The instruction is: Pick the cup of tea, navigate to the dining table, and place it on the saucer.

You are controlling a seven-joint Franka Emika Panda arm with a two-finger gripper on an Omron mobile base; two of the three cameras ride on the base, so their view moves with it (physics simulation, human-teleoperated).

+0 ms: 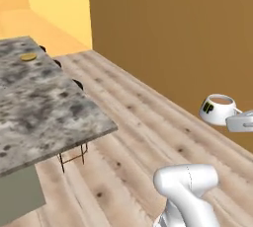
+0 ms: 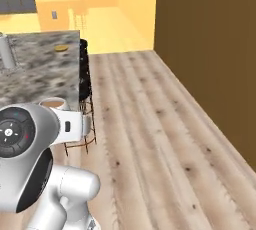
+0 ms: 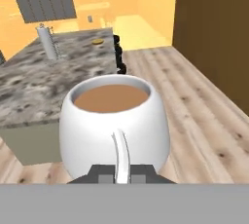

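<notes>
On the far left, the saucer (image 1: pixel 28 57) lies on the marbled table (image 1: pixel 44 107), black stools (image 2: pixel 84 74) along its right edge. Over the wooden floor (image 1: pixel 133 122) to the right, well apart, the gripper (image 3: pixel 121 174) jaws clamp the cup of tea (image 1: pixel 216 108) by its handle.

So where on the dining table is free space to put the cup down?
Most of the dining table is bare: the whole near half, up to the saucer at the far edge. The far left corner, around the grey cylinder, is less free.

One cup of tea (image 3: pixel 115 125); one saucer (image 1: pixel 28 57); one dining table (image 1: pixel 39 107); one grey cylinder (image 3: pixel 47 43); several black stools (image 2: pixel 84 69).
</notes>
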